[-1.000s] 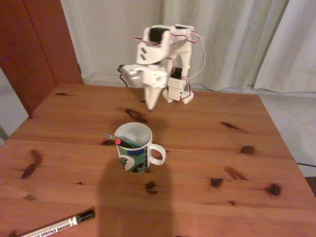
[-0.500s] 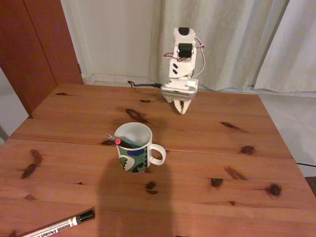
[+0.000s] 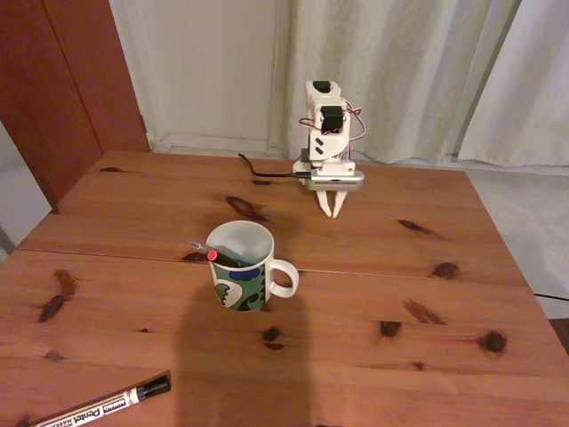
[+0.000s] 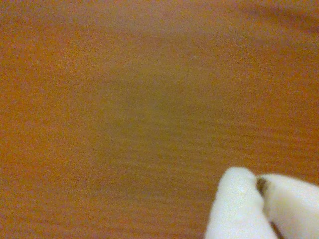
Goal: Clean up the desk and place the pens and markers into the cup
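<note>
The white cup [image 3: 242, 266] with its green and blue swirl stands mid-desk in the fixed view. A thin pen with a red end [image 3: 213, 255] and a teal pen [image 3: 233, 257] lean inside it. A thick white marker with a black cap [image 3: 107, 405] lies on the desk [image 3: 400, 294] near the front left edge. My gripper [image 3: 331, 213] is folded back at the far side, pointing down just above the wood, well behind the cup. Its tips [image 4: 259, 185] meet in the wrist view, shut on nothing, close over blurred wood [image 4: 124, 99].
The white arm base [image 3: 327, 142] stands at the desk's far edge with a black cable [image 3: 267, 172] running left. Curtains and a brown door lie behind. Dark knots dot the planks.
The arm swung from above and behind the cup toward the right and folded down at its base. The cup, pens and marker stayed put.
</note>
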`<state>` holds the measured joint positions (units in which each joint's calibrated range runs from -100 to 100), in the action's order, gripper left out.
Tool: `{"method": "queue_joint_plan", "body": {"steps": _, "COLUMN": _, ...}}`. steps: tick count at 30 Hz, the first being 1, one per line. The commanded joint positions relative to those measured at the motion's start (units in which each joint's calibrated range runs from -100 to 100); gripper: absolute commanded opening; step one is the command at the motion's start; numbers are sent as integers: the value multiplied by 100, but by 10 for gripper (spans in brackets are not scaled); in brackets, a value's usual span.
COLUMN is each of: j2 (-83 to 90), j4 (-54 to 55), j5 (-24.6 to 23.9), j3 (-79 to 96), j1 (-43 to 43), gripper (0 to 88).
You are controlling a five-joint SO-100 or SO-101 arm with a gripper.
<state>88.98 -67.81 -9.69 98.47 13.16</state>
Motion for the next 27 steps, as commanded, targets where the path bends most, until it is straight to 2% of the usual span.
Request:
{"method": "queue_joint_plan", "body": {"steps": 1, "j2": 754, "j4": -776, "j5": 11, "j3": 126, "j1": 151, "gripper": 12}}
{"method": "queue_joint_plan", "body": {"steps": 27, "j2": 920, "j4": -827, "j5": 37, "j3": 126, "j1": 167, "gripper": 12}}
